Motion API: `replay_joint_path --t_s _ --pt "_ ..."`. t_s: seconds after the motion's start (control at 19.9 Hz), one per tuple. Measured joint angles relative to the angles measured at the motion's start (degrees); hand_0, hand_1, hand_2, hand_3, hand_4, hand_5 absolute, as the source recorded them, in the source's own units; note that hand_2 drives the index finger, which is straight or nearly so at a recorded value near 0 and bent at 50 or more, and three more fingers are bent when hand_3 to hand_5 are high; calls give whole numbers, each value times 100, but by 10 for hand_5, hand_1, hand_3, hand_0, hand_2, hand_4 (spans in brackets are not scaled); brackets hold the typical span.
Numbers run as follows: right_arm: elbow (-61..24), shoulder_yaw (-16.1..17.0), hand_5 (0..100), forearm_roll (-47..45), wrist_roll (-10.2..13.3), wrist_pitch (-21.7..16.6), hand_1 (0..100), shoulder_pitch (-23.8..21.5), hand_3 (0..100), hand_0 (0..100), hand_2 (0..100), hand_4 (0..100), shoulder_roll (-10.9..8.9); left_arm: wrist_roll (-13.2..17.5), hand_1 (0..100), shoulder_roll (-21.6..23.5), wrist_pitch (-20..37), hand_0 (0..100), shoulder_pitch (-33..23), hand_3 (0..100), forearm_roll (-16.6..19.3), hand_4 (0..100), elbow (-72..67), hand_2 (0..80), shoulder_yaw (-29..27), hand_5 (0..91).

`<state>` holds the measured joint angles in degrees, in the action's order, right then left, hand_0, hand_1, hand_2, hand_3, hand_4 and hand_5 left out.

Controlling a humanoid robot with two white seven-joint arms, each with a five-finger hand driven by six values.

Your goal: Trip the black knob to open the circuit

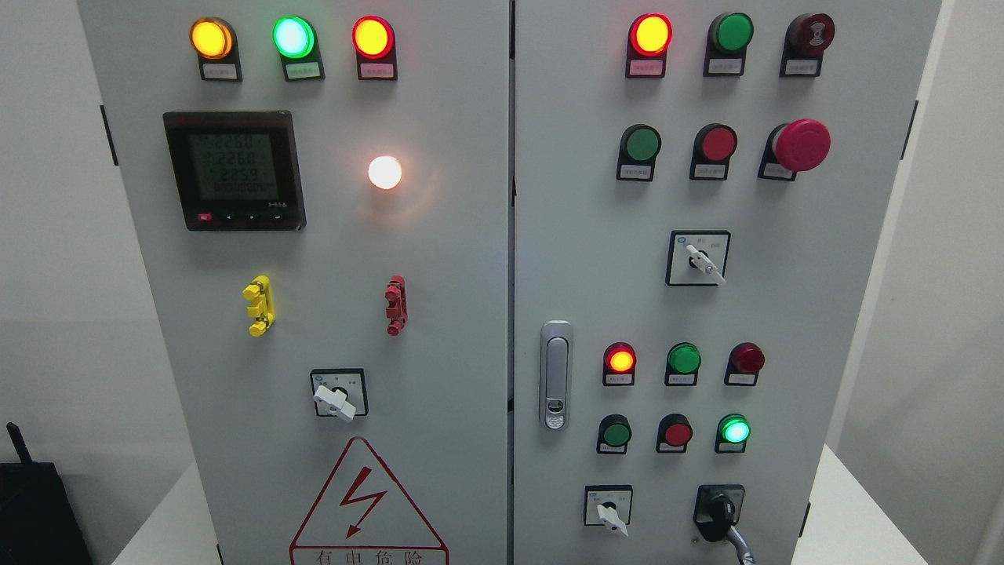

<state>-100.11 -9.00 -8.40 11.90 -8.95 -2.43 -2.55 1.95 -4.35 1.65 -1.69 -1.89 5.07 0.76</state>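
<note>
While neither robot hand shows, black knob [718, 512] near cabinet [439, 329] bottom right edge, white selector [610, 515] beside it.

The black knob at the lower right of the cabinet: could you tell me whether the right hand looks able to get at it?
Probably yes: nothing stands in front of the black knob, though neither hand is in view yet.
</note>
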Motion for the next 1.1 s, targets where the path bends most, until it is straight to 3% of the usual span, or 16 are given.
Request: replay_joint_path --t_s 1.1 --pt "-96 134 920 0 -30 -96 871 -218 1000 869 0 996 -2 0 389 0 0 120 0 0 0 0 0 0 0 0"
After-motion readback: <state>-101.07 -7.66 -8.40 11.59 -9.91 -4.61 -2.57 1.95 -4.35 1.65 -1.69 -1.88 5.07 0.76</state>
